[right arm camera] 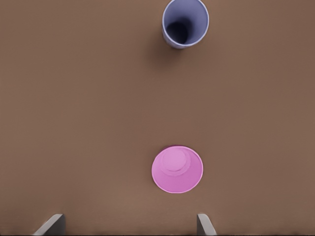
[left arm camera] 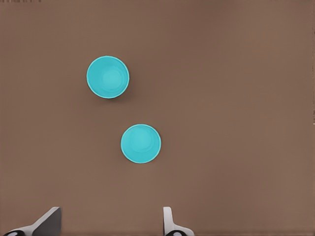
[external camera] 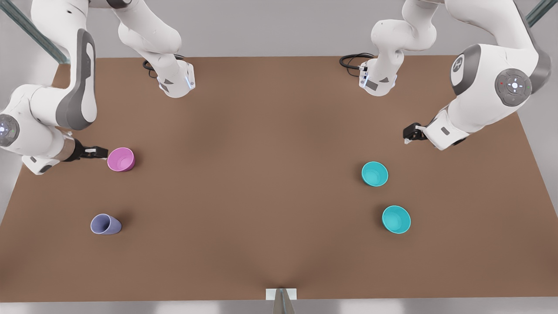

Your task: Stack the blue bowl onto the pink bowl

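The pink bowl (external camera: 121,159) (right arm camera: 177,168) stands upright at the front view's left. My right gripper (external camera: 99,152) (right arm camera: 128,225) hovers just beside it, open and empty. Two look-alike blue bowls stand at the front view's right: one (external camera: 374,173) (left arm camera: 141,143) closer to my left gripper, the other (external camera: 396,219) (left arm camera: 108,77) farther toward the table's front edge. My left gripper (external camera: 409,133) (left arm camera: 109,223) hangs open and empty above the table, a short way from the closer blue bowl.
A lavender-blue cup (external camera: 105,224) (right arm camera: 185,23) stands upright near the front on the front view's left. The brown table (external camera: 261,174) is bare across its middle. Two arm bases (external camera: 176,80) (external camera: 377,80) sit at the back edge.
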